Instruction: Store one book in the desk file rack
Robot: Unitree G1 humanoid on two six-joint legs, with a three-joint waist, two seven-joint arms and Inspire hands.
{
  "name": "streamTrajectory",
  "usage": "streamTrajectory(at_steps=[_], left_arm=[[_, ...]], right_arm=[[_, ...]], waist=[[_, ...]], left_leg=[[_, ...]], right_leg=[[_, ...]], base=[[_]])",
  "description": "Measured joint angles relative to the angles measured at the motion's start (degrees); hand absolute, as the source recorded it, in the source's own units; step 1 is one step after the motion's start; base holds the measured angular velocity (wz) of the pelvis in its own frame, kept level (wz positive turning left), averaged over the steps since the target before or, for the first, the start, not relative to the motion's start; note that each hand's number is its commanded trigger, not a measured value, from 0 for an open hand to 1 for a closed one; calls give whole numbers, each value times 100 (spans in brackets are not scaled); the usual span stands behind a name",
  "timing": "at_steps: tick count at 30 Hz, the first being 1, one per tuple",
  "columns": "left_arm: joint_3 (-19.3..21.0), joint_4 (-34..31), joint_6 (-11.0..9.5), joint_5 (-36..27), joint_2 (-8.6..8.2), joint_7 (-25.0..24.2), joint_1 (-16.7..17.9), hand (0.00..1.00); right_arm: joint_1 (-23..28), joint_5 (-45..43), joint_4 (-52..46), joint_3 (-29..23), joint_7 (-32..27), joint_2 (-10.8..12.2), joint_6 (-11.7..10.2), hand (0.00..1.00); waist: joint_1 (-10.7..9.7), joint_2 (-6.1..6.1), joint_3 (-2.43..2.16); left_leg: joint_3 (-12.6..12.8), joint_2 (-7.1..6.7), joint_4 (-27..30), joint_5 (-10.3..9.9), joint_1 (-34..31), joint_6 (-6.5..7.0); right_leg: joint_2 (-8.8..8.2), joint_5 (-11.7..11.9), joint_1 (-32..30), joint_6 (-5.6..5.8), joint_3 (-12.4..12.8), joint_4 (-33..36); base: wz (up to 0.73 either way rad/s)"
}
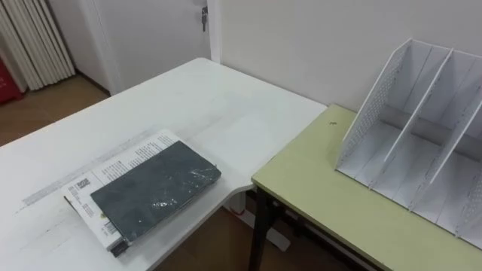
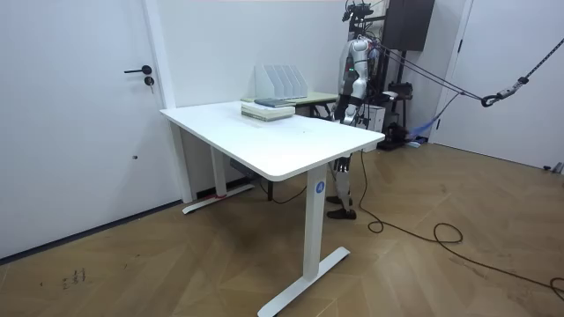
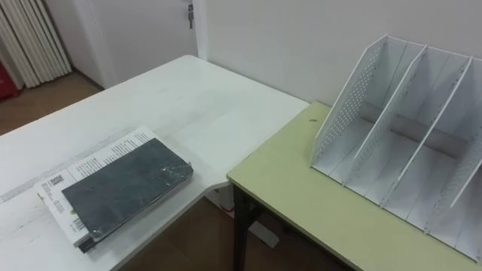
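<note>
Dark book (image 1: 154, 192) lies flat atop white book (image 1: 113, 165) on white worktop (image 1: 188, 105), left of file rack (image 1: 422, 143), well apart. Hands (image 2: 340, 107): state cannot be told.

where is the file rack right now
The white file rack stands at the right of the left eye view, on the green desk. That desk is beside the white table, where the books lie.

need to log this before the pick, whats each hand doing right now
left hand: cannot be told, too far off in the room view
right hand: cannot be told, same reason
</note>
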Motion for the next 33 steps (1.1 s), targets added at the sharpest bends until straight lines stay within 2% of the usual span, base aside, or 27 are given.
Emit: streamTrajectory(at_steps=[17,25,33], left_arm=[[14,0,-2,16,-10,-18,-28,0],[-4,0,-5,42,-80,2,-38,0],[-95,-28,-31,1095,-92,16,-148,0]], right_arm=[[-4,10,33,-39,8,1,0,0],[-7,29,53,-44,-16,5,-3,0],[-67,69,213,-31,-21,13,-73,0]], waist=[[2,4,3],[2,13,3],[-11,-6,14]], left_leg=[[-5,0,-2,-1,2,1],[-6,-1,-7,-1,14,1],[-5,-5,-73,0,109,1]], right_leg=[[0,0,1,0,0,-2],[2,0,9,0,5,-3],[-1,-4,60,1,12,-9]], base=[[0],[0],[-1]])
